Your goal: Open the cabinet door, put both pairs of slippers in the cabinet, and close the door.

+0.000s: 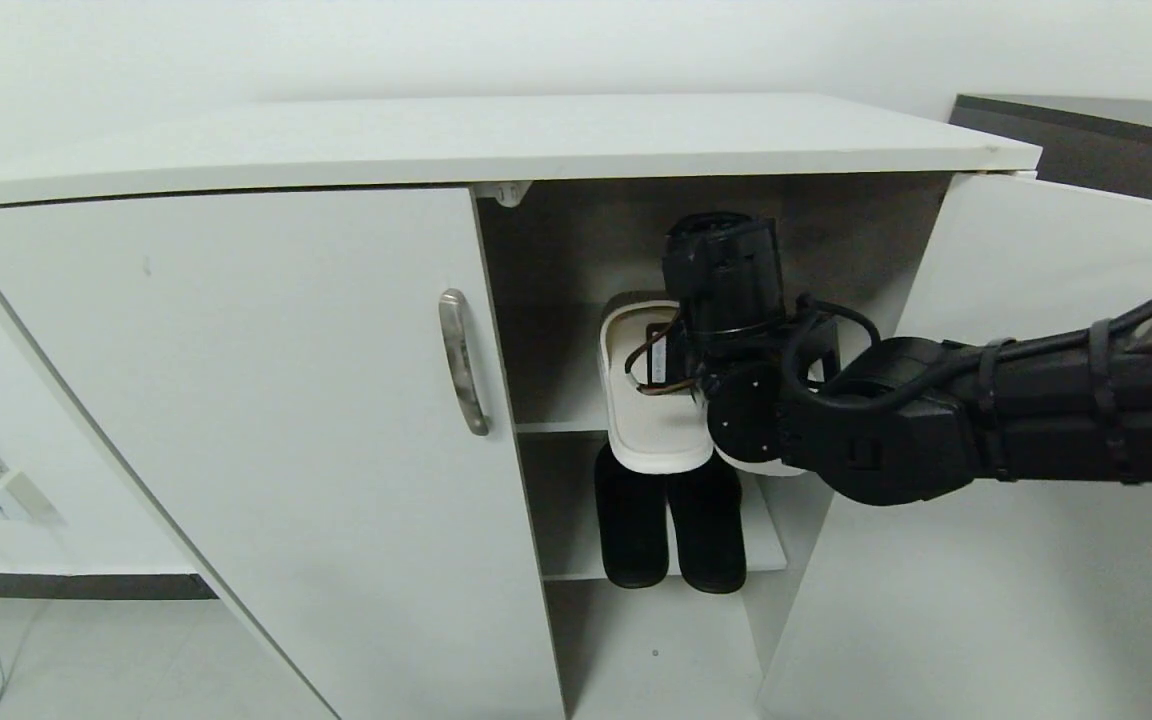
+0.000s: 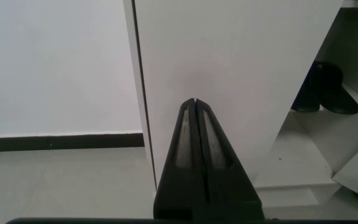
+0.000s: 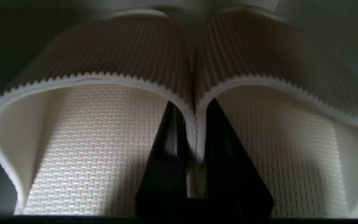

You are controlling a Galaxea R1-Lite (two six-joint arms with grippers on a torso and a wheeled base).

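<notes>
1. The right gripper point(image 3: 194, 109) has its fingers clamped on the touching inner straps of the ribbed white foam slippers point(image 1: 651, 440), which rest on the upper shelf point(image 1: 561, 425) of the white cabinet point(image 1: 496, 140).
2. The matte black slippers point(image 1: 671, 530) lie on the shelf below, and the right door point(image 1: 986, 600) stands open.
3. The left gripper point(image 2: 195, 106), its fingers pressed together and empty, faces the closed left door point(image 1: 236, 400).

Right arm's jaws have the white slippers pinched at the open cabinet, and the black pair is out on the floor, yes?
Not on the floor. The head view shows the black slippers already inside the cabinet, side by side on the lower shelf. The rest holds: the right arm's jaws pinch the white slippers at the open cabinet.
</notes>
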